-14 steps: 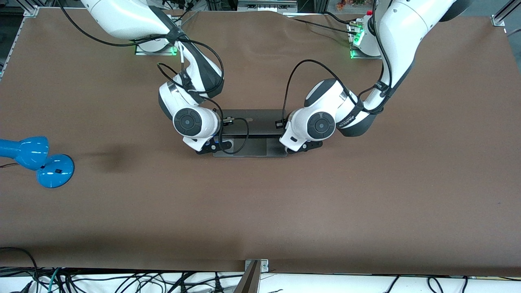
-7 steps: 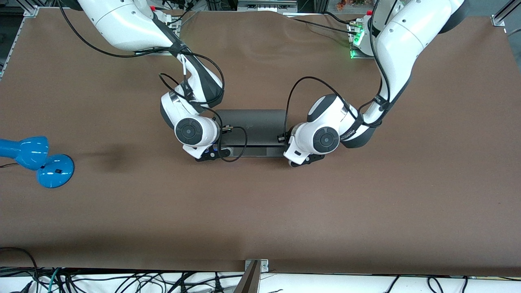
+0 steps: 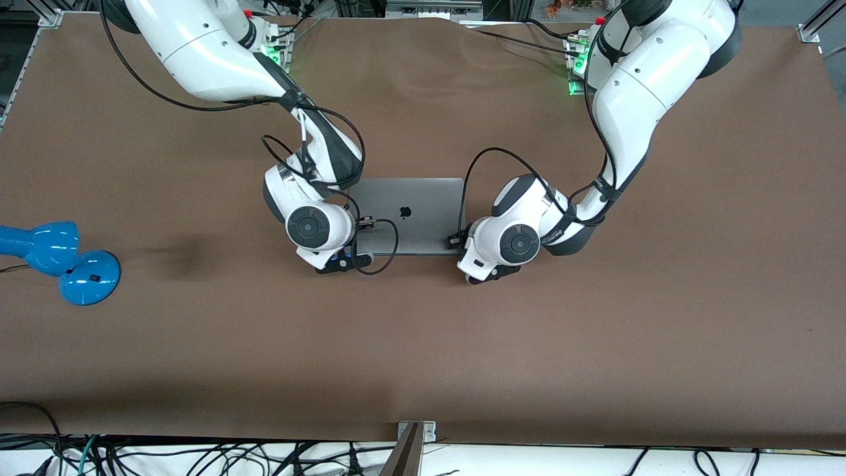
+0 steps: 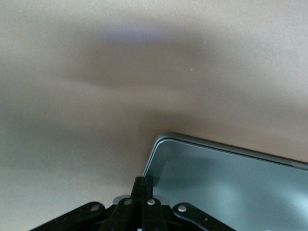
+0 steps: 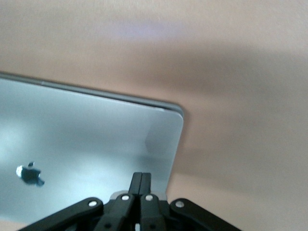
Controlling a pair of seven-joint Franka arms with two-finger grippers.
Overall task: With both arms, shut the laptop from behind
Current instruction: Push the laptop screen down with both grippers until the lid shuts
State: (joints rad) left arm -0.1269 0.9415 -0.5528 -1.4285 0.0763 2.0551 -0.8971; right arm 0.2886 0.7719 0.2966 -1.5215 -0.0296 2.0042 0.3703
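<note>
Laptop (image 3: 410,215) lies mid-counter (image 3: 595,344), lid down flat, apple logo (image 5: 30,174) up. Right gripper (image 5: 140,185) rests on lid at corner near right arm's end, jaws pressed together, holding nothing. Left gripper (image 4: 143,187) rests on lid corner near left arm's end, jaws likewise together. Blue lamp (image 3: 59,258) stands well apart.

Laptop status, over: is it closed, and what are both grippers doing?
Left gripper and right gripper shut, fingers pressing laptop lid corners. Lid down flat. Nothing in the way.
</note>
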